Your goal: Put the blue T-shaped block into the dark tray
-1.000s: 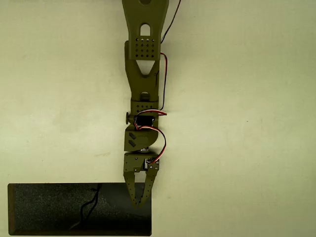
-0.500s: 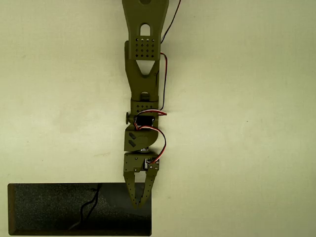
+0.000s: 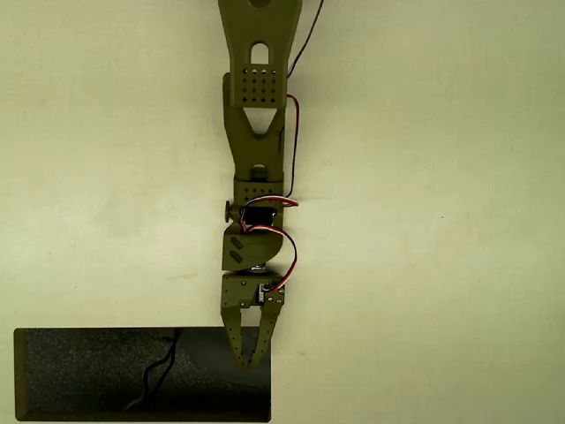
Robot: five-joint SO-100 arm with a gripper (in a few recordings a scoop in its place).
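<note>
In the overhead view the olive-green arm reaches down from the top edge. Its gripper (image 3: 249, 362) hangs over the right end of the dark tray (image 3: 79, 375), fingers tapering to a point with their tips together and nothing visible between them. The tray is a long black rectangle at the bottom left, with a speckled floor and a thin dark wiggly line (image 3: 159, 367) inside. The blue T-shaped block is out of view or hidden; no blue shows on the table or in the tray.
The pale table surface (image 3: 424, 221) spreads on both sides of the arm. Red and black wires (image 3: 290, 115) run along the arm's right side. The tray's lower rim lies close to the picture's bottom edge.
</note>
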